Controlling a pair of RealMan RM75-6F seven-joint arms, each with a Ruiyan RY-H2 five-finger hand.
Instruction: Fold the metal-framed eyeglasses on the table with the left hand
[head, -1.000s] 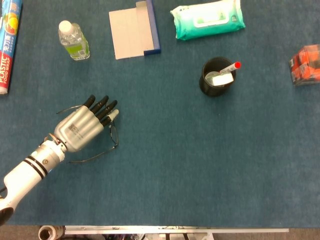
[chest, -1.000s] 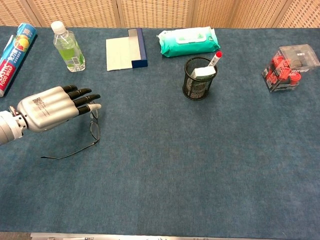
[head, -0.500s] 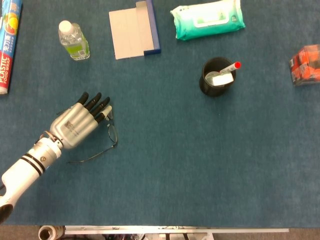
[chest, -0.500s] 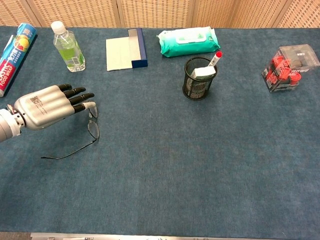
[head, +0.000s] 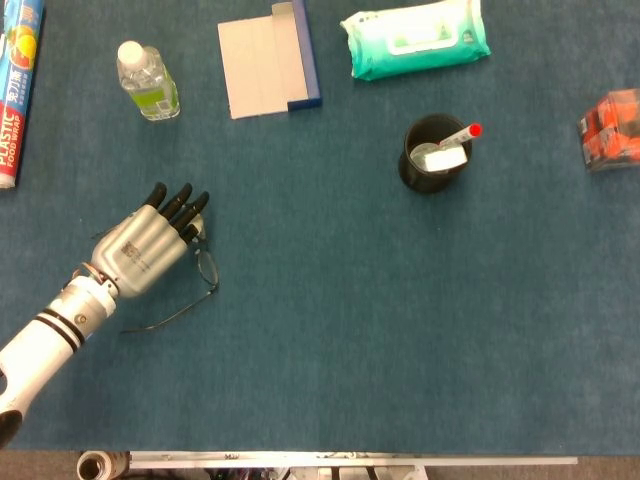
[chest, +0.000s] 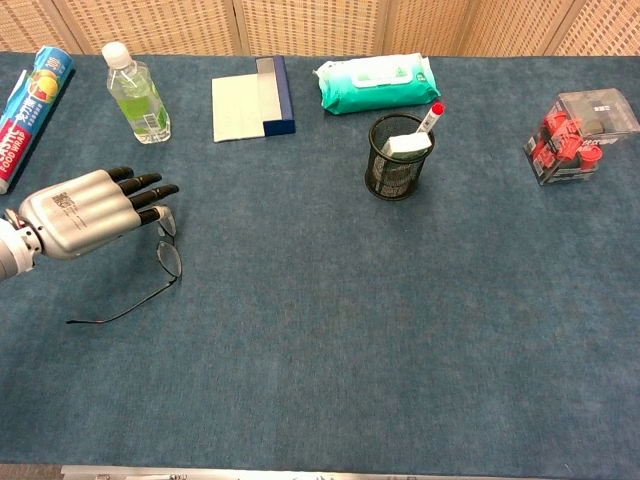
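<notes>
Left hand: the left hand (head: 143, 248) (chest: 82, 212) hangs over the near-left part of the counter (head: 380, 300) (chest: 380, 320), palm down, fingers stretched forward and close together. It has moved to the left and a little toward the far edge compared with one second ago.

Hand state: the fingertips lie over the front of the eyeglasses; I cannot tell if the hand holds the frame or only touches it.

Eyeglasses: the metal-framed eyeglasses (head: 196, 283) (chest: 160, 270) lie on the counter just under and in front of the fingertips. One temple arm runs back from the lens, beside the wrist, and is open. The other temple is hidden under the hand. The eyeglasses have shifted left together with the hand since the earlier frames.

Beyond the hand: a bottle (head: 147, 82) (chest: 137, 95) with green liquid stands well ahead of the fingers, and a plastic wrap box (head: 17, 85) (chest: 32, 110) lies further left of it.

To the right of the hand: a mesh pen holder (head: 433, 152) (chest: 399, 156) with a red-capped marker, well apart; these have not moved.

Right hand: not seen in either view.
</notes>
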